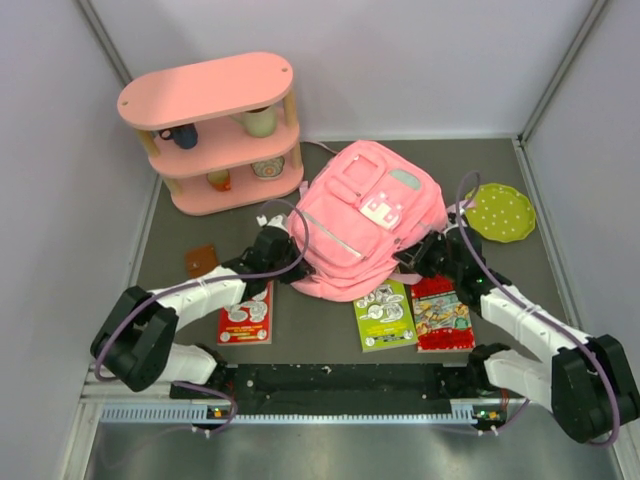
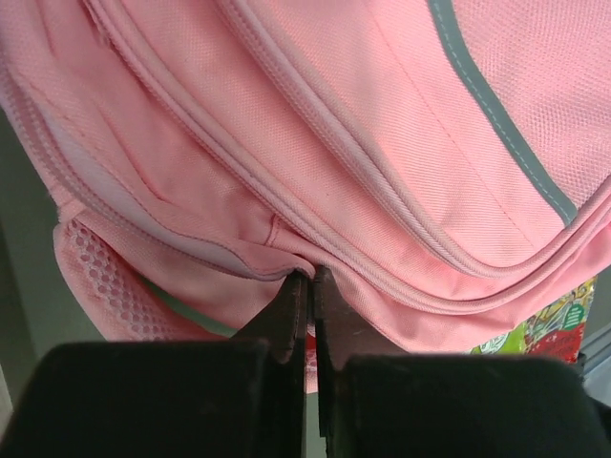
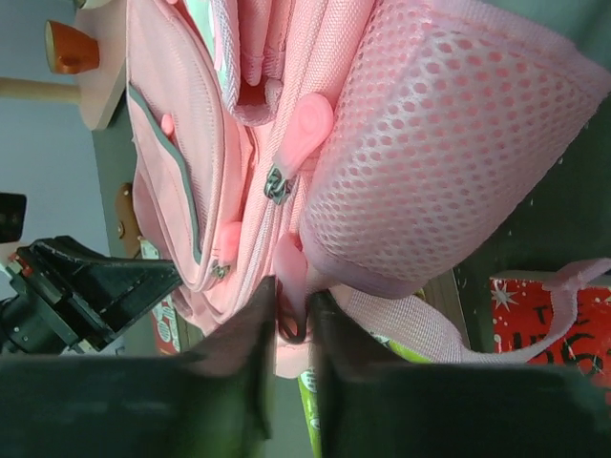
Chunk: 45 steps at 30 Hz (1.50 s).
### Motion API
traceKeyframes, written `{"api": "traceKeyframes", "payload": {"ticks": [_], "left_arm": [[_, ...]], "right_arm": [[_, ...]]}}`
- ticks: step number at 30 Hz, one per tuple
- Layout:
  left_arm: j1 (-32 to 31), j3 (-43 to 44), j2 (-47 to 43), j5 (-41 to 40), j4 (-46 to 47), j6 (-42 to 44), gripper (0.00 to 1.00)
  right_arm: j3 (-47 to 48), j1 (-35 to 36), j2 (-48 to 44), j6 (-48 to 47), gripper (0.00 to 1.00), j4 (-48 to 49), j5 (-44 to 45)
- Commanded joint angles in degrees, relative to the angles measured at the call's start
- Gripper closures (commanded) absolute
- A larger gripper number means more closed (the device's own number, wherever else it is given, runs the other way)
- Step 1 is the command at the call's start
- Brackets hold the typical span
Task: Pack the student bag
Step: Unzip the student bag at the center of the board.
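The pink student bag (image 1: pixel 365 220) lies on the dark table in the middle of the top view, front pockets and white patch facing up. My left gripper (image 1: pixel 290 247) is at the bag's left edge. In the left wrist view it (image 2: pixel 311 279) is shut on a fold of the bag's pink fabric (image 2: pixel 382 143) beside a zipper seam. My right gripper (image 1: pixel 427 256) is at the bag's lower right side. In the right wrist view it (image 3: pixel 293 296) is shut on a pink zipper pull (image 3: pixel 292 272) under the mesh side pocket (image 3: pixel 439 153).
A pink oval three-tier shelf (image 1: pixel 212 130) with cups stands at the back left. A green dotted plate (image 1: pixel 500 212) lies right of the bag. A red book (image 1: pixel 246 313), a green book (image 1: pixel 384 314) and another red book (image 1: pixel 441 312) lie in front. A brown card (image 1: pixel 201 260) lies at the left.
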Motion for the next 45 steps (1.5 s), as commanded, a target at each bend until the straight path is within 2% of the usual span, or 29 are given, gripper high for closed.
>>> {"api": "traceKeyframes", "payload": {"ticks": [1, 3, 4, 7, 11, 12, 14, 18, 21, 22, 24, 32, 37, 45], "left_arm": [[-0.3, 5.9, -2.0, -3.1, -5.0, 6.5, 1.0], [-0.1, 9.3, -3.6, -5.9, -8.3, 9.9, 1.0], [0.2, 10.1, -4.3, -6.3, -10.6, 11.2, 1.0], [1.9, 12.6, -7.8, -6.3, -12.5, 14.7, 1.0], [4.4, 13.2, -10.2, -3.9, -12.0, 17.1, 1.0], [5.2, 13.3, -10.6, -0.8, -11.9, 17.8, 1.0], [6.0, 14.0, -11.1, 0.3, -12.2, 18.5, 1.0], [7.6, 14.5, -11.3, 2.2, -12.5, 19.9, 1.0], [8.7, 14.9, -10.3, 4.7, -12.5, 20.2, 1.0], [8.9, 14.8, -10.1, 5.7, -12.5, 20.4, 1.0], [9.2, 14.7, -9.9, 6.1, -12.3, 20.7, 1.0], [11.2, 14.7, -8.9, 10.4, -12.0, 21.9, 1.0], [13.2, 15.0, -7.9, 13.5, -11.9, 23.3, 1.0], [15.0, 16.4, -5.7, 17.3, -12.6, 24.9, 1.0]], "right_arm": [[3.3, 1.6, -4.5, -5.8, 0.66, -4.3, -4.7], [5.5, 1.5, -6.7, -9.2, 0.49, -9.3, 0.0], [5.9, 1.5, -7.5, -10.0, 0.31, -11.3, 1.9], [7.1, 1.4, -11.1, -12.8, 0.15, -15.0, 7.1], [9.0, -0.5, -11.3, -13.7, 0.11, -18.4, 11.2], [8.9, -1.5, -10.8, -12.6, 0.09, -18.9, 10.8], [8.2, -5.5, -8.4, -11.1, 0.09, -18.3, 6.4], [6.7, -10.5, -3.6, -8.9, 0.08, -10.7, -1.6], [5.6, -10.7, -0.2, -6.0, 0.07, -6.2, -6.9], [4.9, -10.7, 0.7, -5.1, 0.06, -1.4, -8.8], [4.1, -10.7, 3.5, -3.5, 0.05, 1.1, -9.3], [3.8, -10.7, 13.3, 0.1, 0.04, 9.8, -8.4], [5.5, -10.9, 16.7, -1.3, 0.03, 7.3, -4.4], [-1.8, -10.7, 8.6, -1.6, 0.01, 6.5, -0.3]]}}
